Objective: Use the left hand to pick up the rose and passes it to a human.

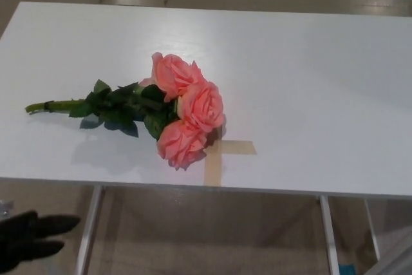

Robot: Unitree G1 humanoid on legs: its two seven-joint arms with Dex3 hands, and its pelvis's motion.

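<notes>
Rose (183,111): three pink blooms, dark leaves, green stem pointing left, flat on white surface (309,75). Left hand (29,239) low, fingers (58,223) spread, empty.

Pink three-bloom rose (174,111) lies flat, seemingly untouched.

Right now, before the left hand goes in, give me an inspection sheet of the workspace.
Surface: white table, flat, with a tape cross near the front edge.
Job's things: roses, three pink blooms on one bunch, lying flat; stem points to the robot's left, blooms touch the tape cross.
Clutter: nothing seen.
Hands: left hand low at the bottom left, below the table edge, fingers apart, holding nothing; right hand not in view.
Cables: nothing seen.
Surroundings: table legs and floor below; no person in view.
</notes>
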